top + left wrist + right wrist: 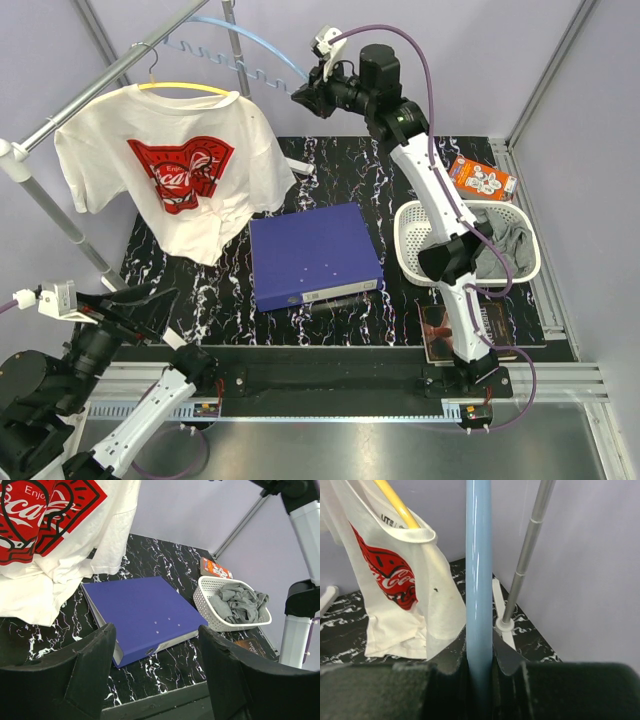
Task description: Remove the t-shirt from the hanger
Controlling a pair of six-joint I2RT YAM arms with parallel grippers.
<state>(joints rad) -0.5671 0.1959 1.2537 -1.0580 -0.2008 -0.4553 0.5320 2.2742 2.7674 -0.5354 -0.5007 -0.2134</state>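
A white t-shirt (pixel 180 185) with a red print hangs on a yellow hanger (pixel 185 87) from the metal rack rail at the back left. It also shows in the left wrist view (pixel 50 540) and the right wrist view (pixel 405 595), with the yellow hanger (pixel 395 502) through its collar. My right gripper (pixel 303 97) is raised at the back, right of the shirt, and shut on a light blue hanger bar (pixel 479 580), which curves along the rail (pixel 250 40). My left gripper (pixel 157 665) is open and empty, low at the near left (pixel 140 300).
A blue binder (pixel 312 255) lies mid-table. A white basket (pixel 405 240) holding grey cloth (pixel 505 245) stands at the right, an orange box (pixel 482 177) behind it, a dark book (pixel 480 330) in front. The rack's grey upright (pixel 527 555) stands by the right gripper.
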